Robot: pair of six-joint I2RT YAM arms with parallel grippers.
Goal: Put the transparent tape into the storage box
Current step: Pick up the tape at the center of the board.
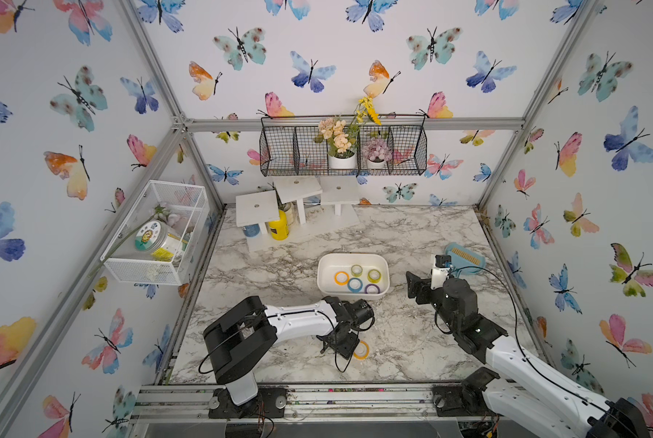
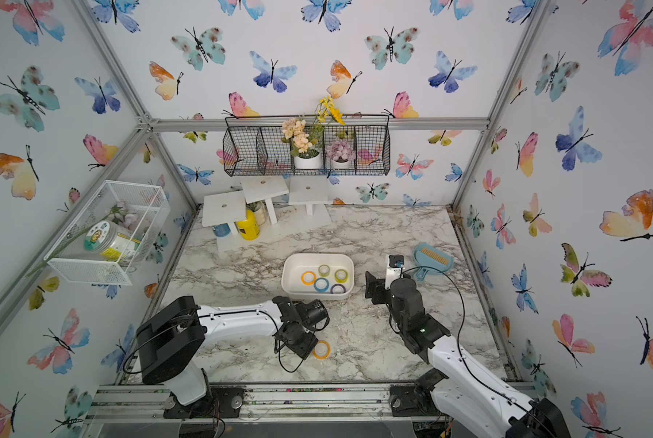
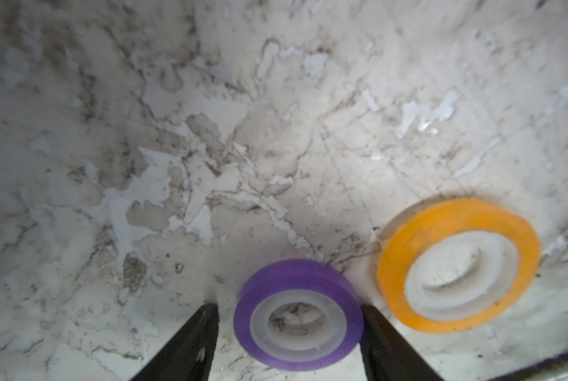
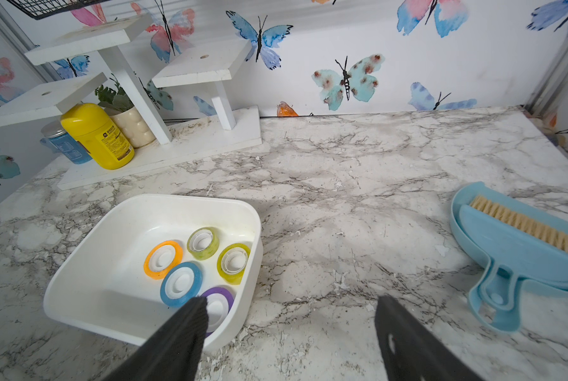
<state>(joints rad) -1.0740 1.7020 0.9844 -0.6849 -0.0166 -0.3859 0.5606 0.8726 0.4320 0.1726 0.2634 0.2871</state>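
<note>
I am looking down into a cell papered with butterflies, onto a marble-patterned table. At the far left a white mesh basket hangs on the wall, clear of the work.

Nearer me, my left gripper is low over the table, close to the front edge. In the left wrist view its two dark fingers straddle a purple tape roll lying flat; one finger is at the roll's edge, the other shows a gap, so I judge the jaws part open and not yet gripping. An orange tape roll lies flat just beside it, left for a later pick, I judge.

In the middle sits the white tub, within reach of both arms. Five rolls already lie in it: orange, blue, purple, two yellow-green.

To the right, my right gripper hangs just beside the tub, jaws wide and empty, out of the left arm's way. Farthest right lies a blue dustpan with brush.
</note>
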